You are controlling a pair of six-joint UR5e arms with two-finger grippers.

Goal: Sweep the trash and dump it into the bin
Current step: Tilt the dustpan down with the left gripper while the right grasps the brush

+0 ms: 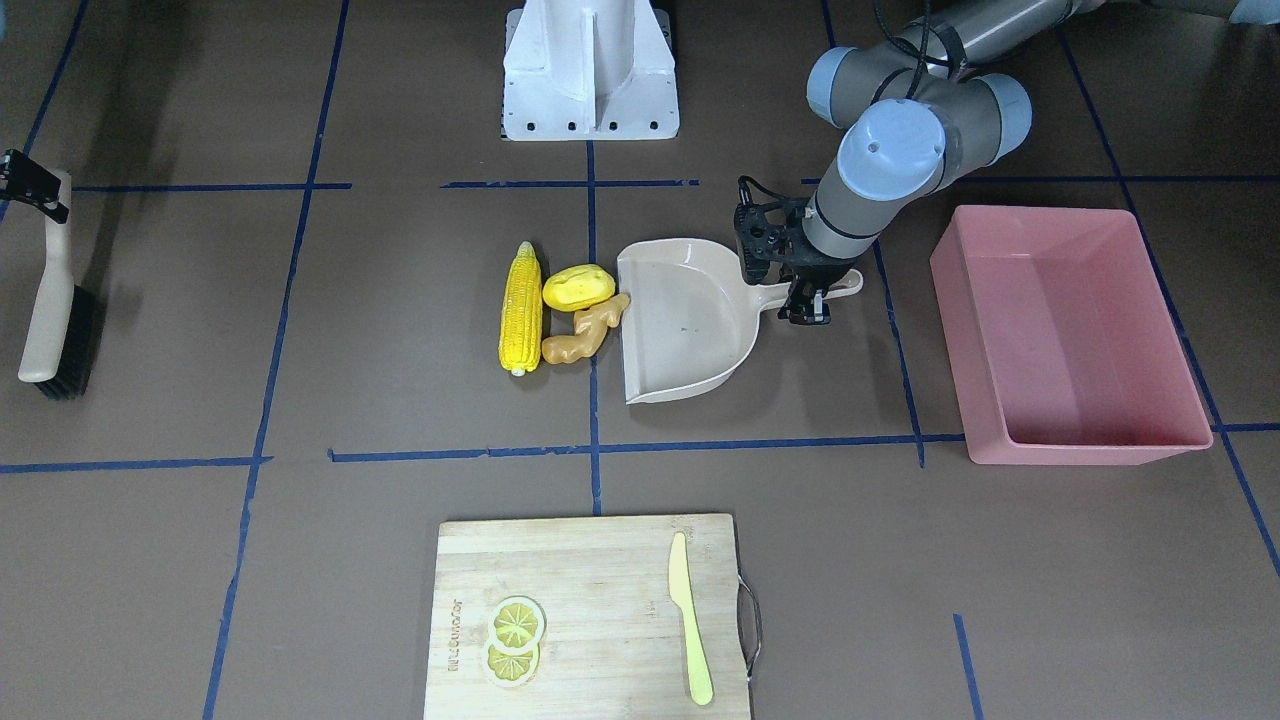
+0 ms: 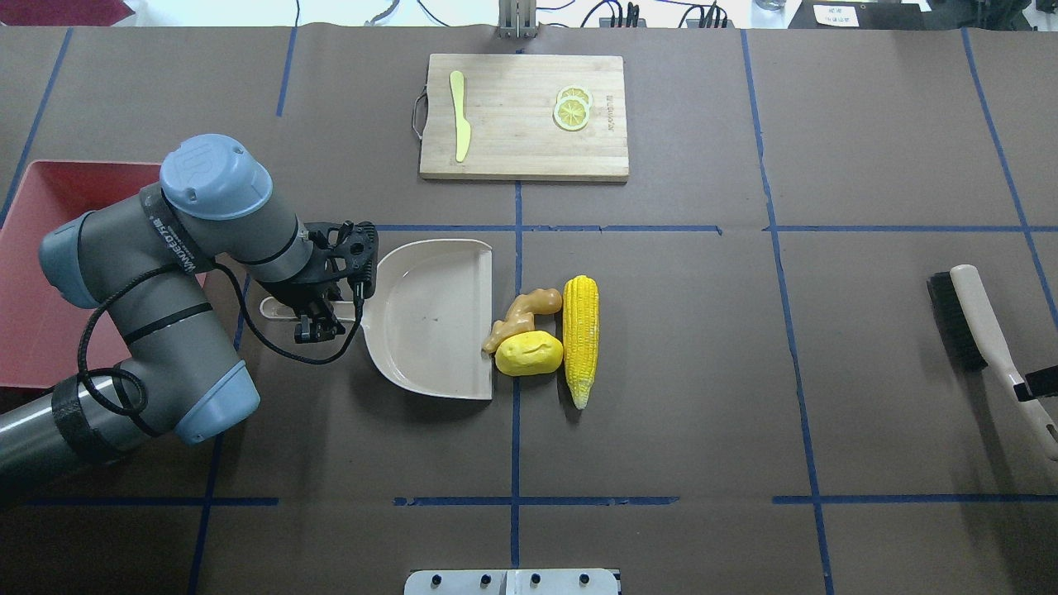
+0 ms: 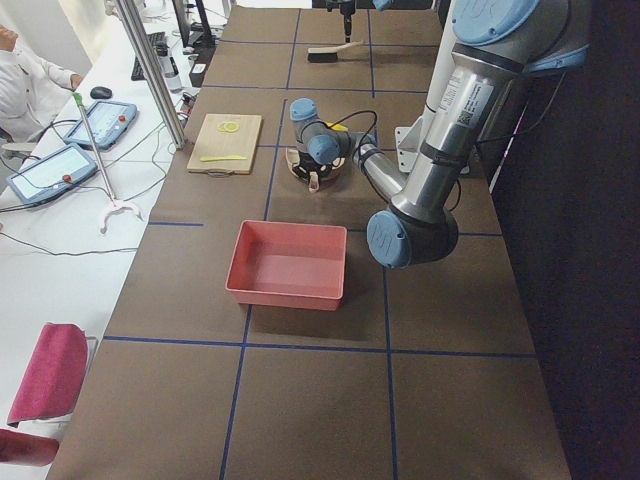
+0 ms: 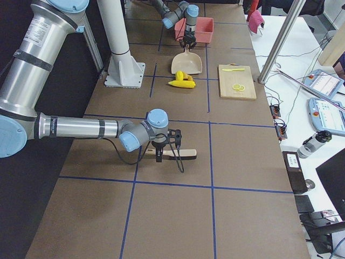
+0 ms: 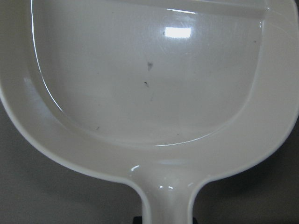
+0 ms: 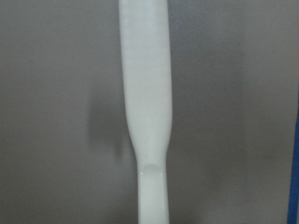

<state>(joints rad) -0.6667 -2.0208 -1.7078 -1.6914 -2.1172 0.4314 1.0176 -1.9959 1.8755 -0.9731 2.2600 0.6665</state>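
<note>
The trash lies together mid-table: a yellow corn cob (image 1: 521, 310), a yellow potato-like lump (image 1: 578, 287) and a tan ginger root (image 1: 585, 335), which touches the open lip of the beige dustpan (image 1: 690, 320). My left gripper (image 1: 808, 308) is shut on the dustpan's handle, and the pan, seen empty in the left wrist view (image 5: 149, 93), rests flat. The pink bin (image 1: 1070, 440) stands empty just beyond the handle. My right gripper (image 1: 30, 185) is open above the handle of the brush (image 1: 50, 300) far from the trash, and the right wrist view shows that handle (image 6: 145, 93).
A wooden cutting board (image 1: 600, 560) with lemon slices (image 1: 515, 640) and a pale knife (image 1: 690, 620) sits at the table's far side from me. The white robot base (image 1: 590, 70) is behind the trash. Blue tape lines cross the brown table.
</note>
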